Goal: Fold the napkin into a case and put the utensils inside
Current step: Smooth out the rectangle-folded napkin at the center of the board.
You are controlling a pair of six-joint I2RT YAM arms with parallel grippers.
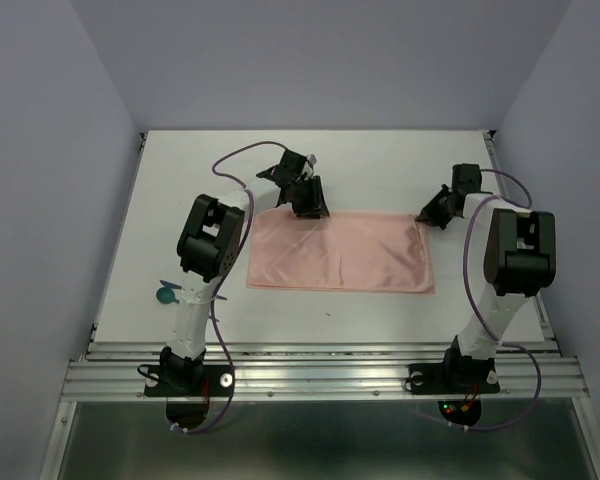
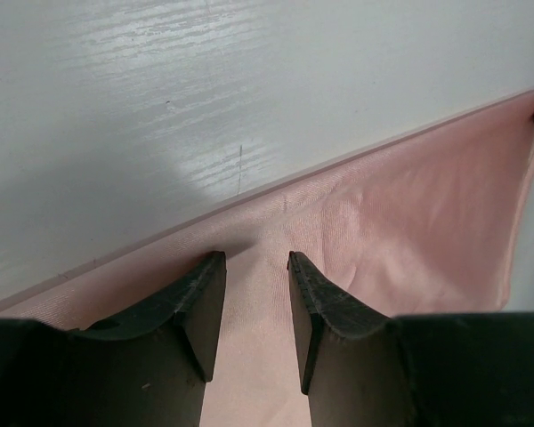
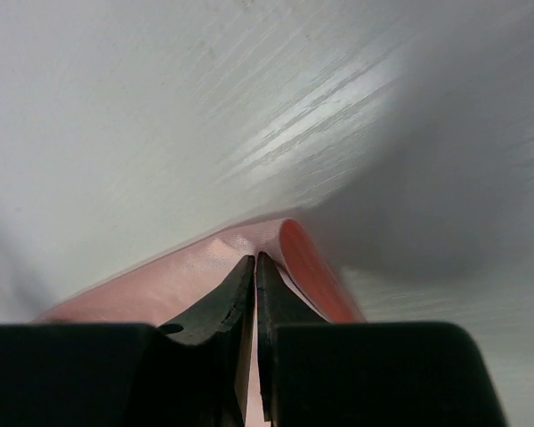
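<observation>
Here, a thin salmon-pink cloth napkin point(image 1: 340, 252) lies flat as a wide oblong in the middle of the white wood-grain table point(image 1: 380, 170), its long edges running left to right between the two arms. At its far right corner, the black two-finger right gripper point(image 3: 254, 258) is pinched tight on the fabric, and a small lip of cloth curls up around the fingertips in the wrist view. Along the far edge toward the left, the left gripper point(image 2: 254, 258) sits low over the cloth with its jaws apart. The pink weave shows in the gap between them, and nothing is clamped.

The oblong outline suggests the folding is only partly done, and no narrow pouch has formed yet. The step in hand looks like taking hold of the far edge at two points for another fold. The next move likely calls for the left jaws to close on the hem so both arms can carry that edge toward the near side together. Lifting from one corner alone could drag the soft cloth askew.

The teal-green plastic utensils point(image 1: 165, 294), one with a small round end, wait at the table's left side beside the left arm, well apart from the napkin.
</observation>
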